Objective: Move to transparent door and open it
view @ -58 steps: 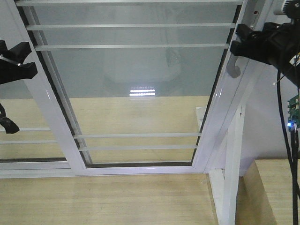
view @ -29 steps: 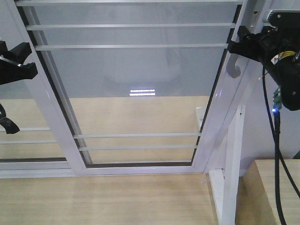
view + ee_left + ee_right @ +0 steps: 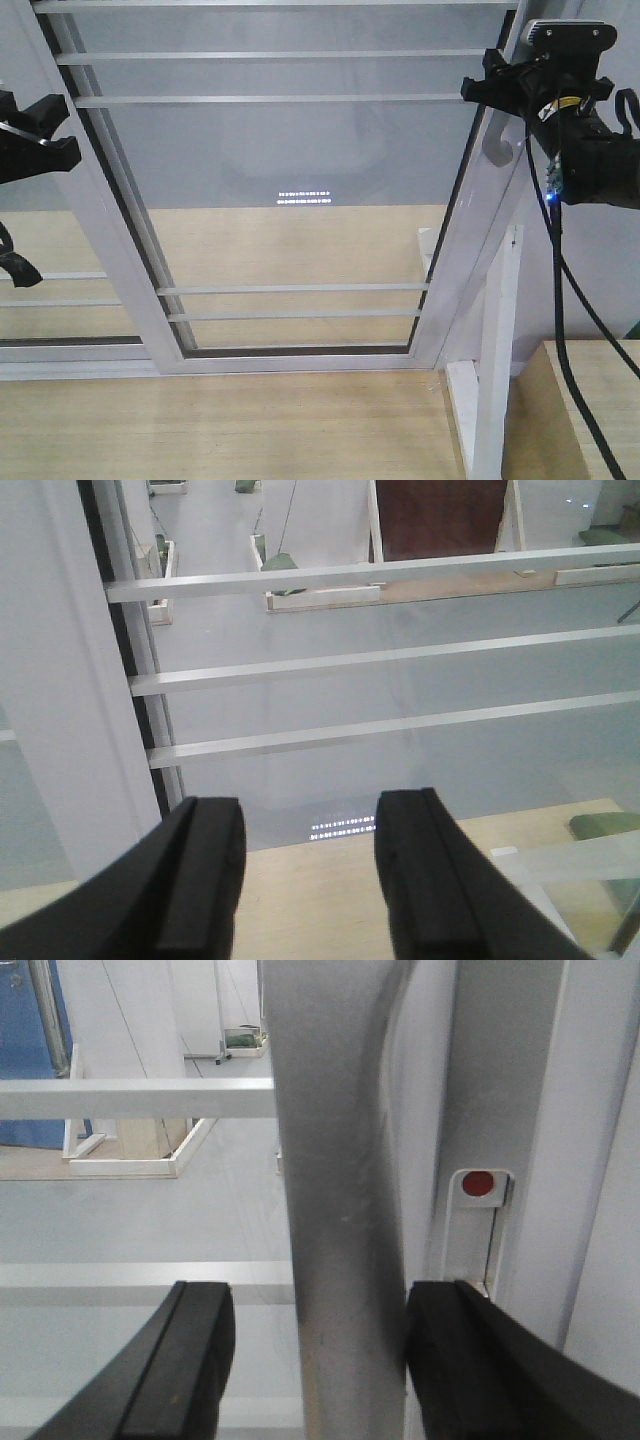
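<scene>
Since the earlier frames, my right end effector [image 3: 492,88] has shifted toward 9 o'clock and now straddles the pull handle [image 3: 497,148], released, not yet clamped. I see the transparent door [image 3: 300,170] filling the front view, handle at 2 o'clock. My left end effector [image 3: 305,880] is released, empty. Next requirement: clench, then slide.

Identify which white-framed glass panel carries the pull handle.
The transparent door, the wide central panel: a curved grey handle sits on its right edge, straddled by the right end effector. The left panel shows none.
</scene>
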You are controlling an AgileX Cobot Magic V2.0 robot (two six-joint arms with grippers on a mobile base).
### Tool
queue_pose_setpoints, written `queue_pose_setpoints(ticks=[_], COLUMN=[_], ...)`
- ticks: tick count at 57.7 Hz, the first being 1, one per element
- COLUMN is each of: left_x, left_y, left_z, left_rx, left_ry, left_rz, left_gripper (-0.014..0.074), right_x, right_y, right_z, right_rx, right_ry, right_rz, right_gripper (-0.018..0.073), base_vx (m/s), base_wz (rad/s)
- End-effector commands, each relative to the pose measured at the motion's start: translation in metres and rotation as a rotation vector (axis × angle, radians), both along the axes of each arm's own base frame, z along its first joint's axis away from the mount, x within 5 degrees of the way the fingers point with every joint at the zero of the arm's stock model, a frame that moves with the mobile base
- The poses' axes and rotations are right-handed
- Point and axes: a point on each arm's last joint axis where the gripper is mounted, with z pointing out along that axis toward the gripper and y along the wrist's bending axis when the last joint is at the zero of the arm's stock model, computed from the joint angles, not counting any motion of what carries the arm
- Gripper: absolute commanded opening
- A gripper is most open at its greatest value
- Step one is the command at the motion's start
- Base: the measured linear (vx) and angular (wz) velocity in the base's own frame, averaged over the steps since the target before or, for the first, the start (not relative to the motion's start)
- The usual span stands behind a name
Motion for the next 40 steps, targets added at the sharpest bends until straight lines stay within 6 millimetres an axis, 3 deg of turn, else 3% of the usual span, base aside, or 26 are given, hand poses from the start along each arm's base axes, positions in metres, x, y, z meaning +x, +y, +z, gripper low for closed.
queue_pose_setpoints(ticks=[1, 18, 40], left_x=[0.0004, 0.0004, 0.0004], left_y=[-0.0015, -0.0015, -0.0015], left_z=[0.0232, 0.0232, 0.0232], left_rx=[-0.03, -0.03, -0.03], left_ry=[-0.127, -0.127, -0.127], left_rz=[-0.002, -0.002, -0.002], left_gripper=[0.0443, 0.0443, 0.0443], right_x=[0.0001, 0.0, -0.0006], right_y=[-0.0019, -0.0004, 0.0077], right_z=[0.0393, 0.0383, 0.0371], right_rx=[-0.001, -0.004, -0.032], right_ry=[-0.171, -0.16, -0.149], right_rz=[-0.004, 0.002, 0.088], right_gripper=[0.0408, 0.0158, 0.0238], base_vx=[0.0, 0.0, 0.0], base_wz=[0.0, 0.0, 0.0])
